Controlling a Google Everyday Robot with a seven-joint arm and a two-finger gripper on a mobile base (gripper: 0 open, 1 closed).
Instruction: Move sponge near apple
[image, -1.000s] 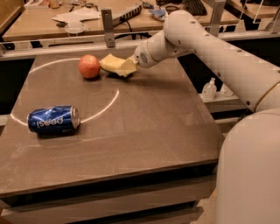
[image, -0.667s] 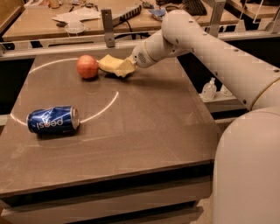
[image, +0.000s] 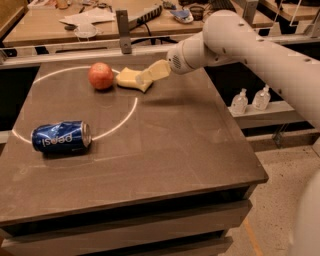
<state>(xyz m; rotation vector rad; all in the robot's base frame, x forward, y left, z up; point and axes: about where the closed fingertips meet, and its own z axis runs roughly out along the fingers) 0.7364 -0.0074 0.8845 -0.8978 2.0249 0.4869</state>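
Camera view: The sponge (image: 129, 80) lies on the far part of the bench (image: 175, 150). It is just to the right of the apple (image: 101, 76). There is only a small gap between them, so the sponge looks like it is already where it should be.

The tool (image: 146, 77) reaches in from the right, and its tip is at the right end of the sponge. I cannot tell if it touches the sponge there. I also cannot tell if the tool is apart, together, or clamped on the sponge. The arm comes from the right, which keeps it away from the apple, so the apple does not get bumped and roll.

A blue can (image: 61, 136) lies on its side at the near left, well apart from the other two. A thin white ring (image: 131, 111) is drawn on the bench. The apple and the sponge both sit at the far edge of it.

I think the job is almost done. What is left is for the tool to lift away gently so the soft sponge does not get dragged.
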